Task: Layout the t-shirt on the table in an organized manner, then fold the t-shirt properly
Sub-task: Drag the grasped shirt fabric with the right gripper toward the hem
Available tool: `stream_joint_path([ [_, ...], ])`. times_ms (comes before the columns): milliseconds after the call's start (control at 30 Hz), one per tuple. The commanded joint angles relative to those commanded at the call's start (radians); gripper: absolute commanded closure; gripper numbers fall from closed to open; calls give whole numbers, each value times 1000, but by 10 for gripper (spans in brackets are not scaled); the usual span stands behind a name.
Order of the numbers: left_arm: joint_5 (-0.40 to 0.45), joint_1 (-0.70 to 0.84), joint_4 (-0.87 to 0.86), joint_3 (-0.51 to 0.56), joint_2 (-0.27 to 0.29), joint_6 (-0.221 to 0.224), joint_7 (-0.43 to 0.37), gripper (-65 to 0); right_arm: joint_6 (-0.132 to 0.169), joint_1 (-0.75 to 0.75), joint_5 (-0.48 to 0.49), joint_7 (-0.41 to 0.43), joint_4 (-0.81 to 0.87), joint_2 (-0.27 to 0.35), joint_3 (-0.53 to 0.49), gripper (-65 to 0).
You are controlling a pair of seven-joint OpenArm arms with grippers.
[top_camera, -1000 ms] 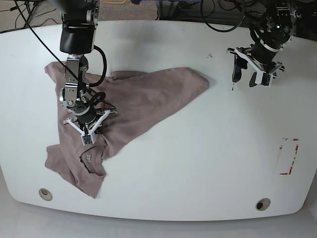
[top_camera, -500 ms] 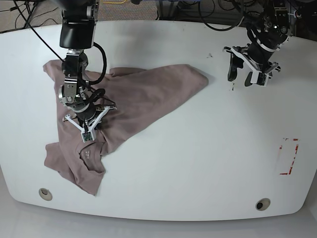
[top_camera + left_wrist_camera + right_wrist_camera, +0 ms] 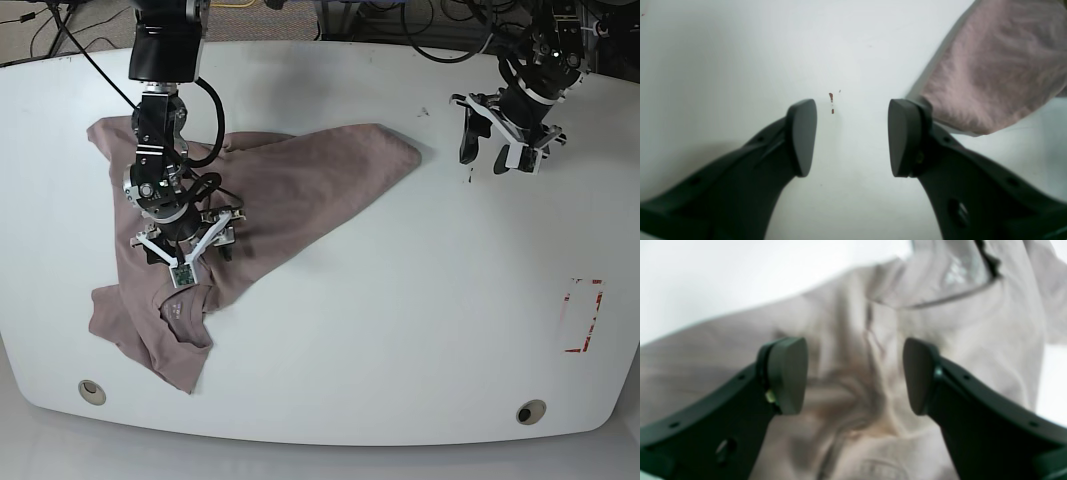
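While the crumpled mauve-pink cotton t-shirt [image 3: 290, 185] is being left unfolded, its hem end is being stretched towards the side of the left black-and-silver gripper [image 3: 498, 152]. Its collar area is being kept bunched beneath the right black-and-silver gripper [image 3: 188, 250]. Both grippers are being held wide, with nothing gripped. The t-shirt is being supported by the glossy white surface [image 3: 400, 330], opposite the red tape rectangle [image 3: 597, 318]. Partial spreading is being shown at best; straightening, smoothing and all folding are seemingly being left to do. At the t-shirt's neck, a small label [image 3: 176, 310] is being shown, its print too small to be read.
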Motion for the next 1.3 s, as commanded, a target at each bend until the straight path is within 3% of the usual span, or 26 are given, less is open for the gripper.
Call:
stream_joint_path([
  [233,0,0,0,0,0,0,0,-303,-2,40,-2,28,-66,8,6,-401],
  [433,0,0,0,0,0,0,0,-301,-2,69,-2,31,-137,23,80,-401],
  [1300,2,2,-12,-2,0,0,0,-301,8,-8,6,29,-89,35,100,-398],
])
